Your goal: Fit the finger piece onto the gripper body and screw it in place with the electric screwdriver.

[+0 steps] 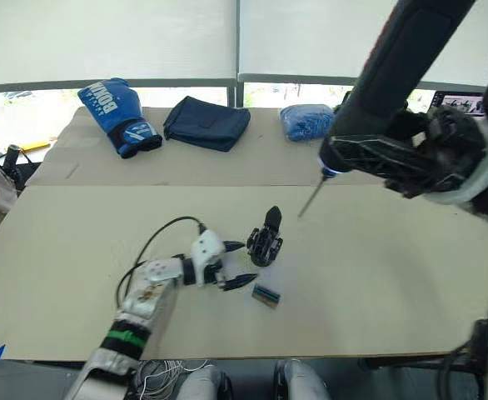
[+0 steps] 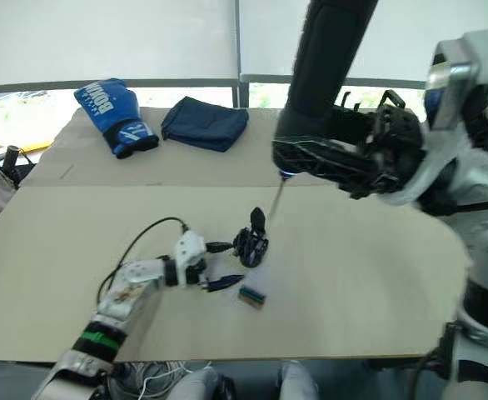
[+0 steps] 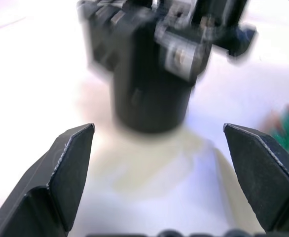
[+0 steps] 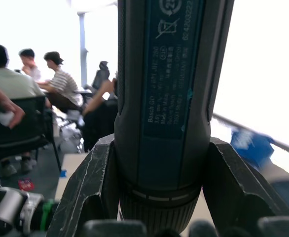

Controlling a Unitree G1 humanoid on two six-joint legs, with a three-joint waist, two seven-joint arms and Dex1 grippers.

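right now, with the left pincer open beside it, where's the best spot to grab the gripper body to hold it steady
Probably the rounded base of the gripper body, coming in level from the robot's left, where the left pincer sits open with a finger on either side of its line. The base is the solid, low part; the open framework and upright pointed finger above should stay free for the electric screwdriver held in the right pincer.

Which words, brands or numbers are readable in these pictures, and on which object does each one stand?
"BOXING", partly visible white letters, on the blue boxing glove.
"Bosch GO", sideways, on the label of the electric screwdriver, held by the right gripper.
The smaller lines, symbols and number on that label are too blurred to read reliably.
Nothing else carries readable text.
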